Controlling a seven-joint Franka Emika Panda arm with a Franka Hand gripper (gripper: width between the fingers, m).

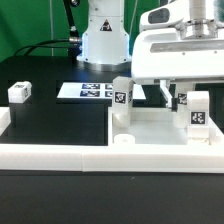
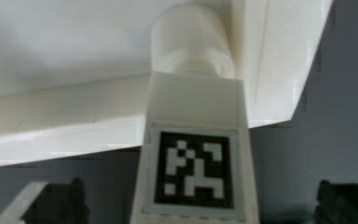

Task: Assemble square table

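The white square table top (image 1: 150,128) lies at the exterior view's right. A tagged white leg (image 1: 122,97) stands on its back-left corner and another (image 1: 198,112) stands at its right. A third leg block (image 1: 20,92) lies loose at the far left. My gripper (image 1: 172,96) hangs low over the top around the standing leg at the right. In the wrist view a tagged leg (image 2: 197,150) stands up from the white top (image 2: 69,100) midway between my dark fingertips (image 2: 60,203). My gripper (image 2: 199,205) is open, with a gap on each side of the leg.
The marker board (image 1: 92,91) lies flat behind the table top, in front of the robot base (image 1: 104,35). The long low white border wall (image 1: 60,155) runs along the front. Dark table surface (image 1: 60,115) lies between the loose leg and the top.
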